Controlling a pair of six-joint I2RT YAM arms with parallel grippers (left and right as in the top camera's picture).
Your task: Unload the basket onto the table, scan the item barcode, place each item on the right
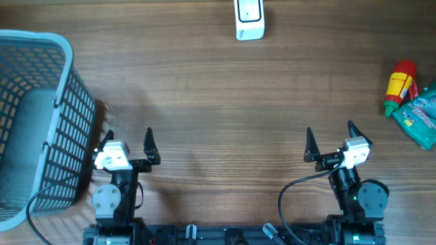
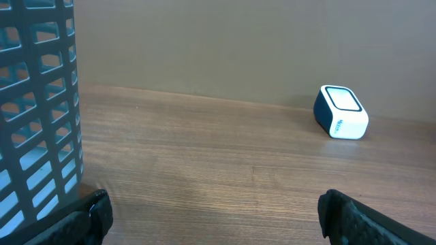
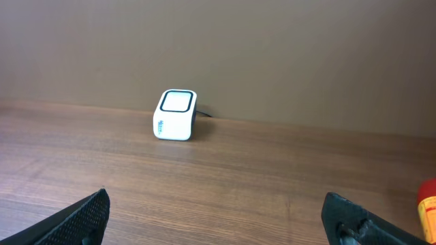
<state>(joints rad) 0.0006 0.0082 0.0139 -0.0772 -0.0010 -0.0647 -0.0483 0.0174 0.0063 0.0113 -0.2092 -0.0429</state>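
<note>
The barcode scanner, a small white box with a dark back, sits at the far edge of the tabletop, about midway across and well apart from both arms; in the right wrist view its window tilts upward and a thin cable leaves its back.

The items lie at the far right edge; a red and yellow bottle lies on its side, touching or just beside a teal packet, which runs partly out of the overhead view; I cannot tell where either barcode is.

The right gripper is held well above the front of the tabletop, jaws spread wide and holding nothing; only bare wood shows between it and the bottle, which is ahead and to its right; the bottle just shows at the right edge of the right wrist view.

The left gripper is likewise wide open and holds nothing; a grey-blue mesh basket stands just beside it on its left, filling the left side of its wrist view; the scanner lies ahead and to its right.
</note>
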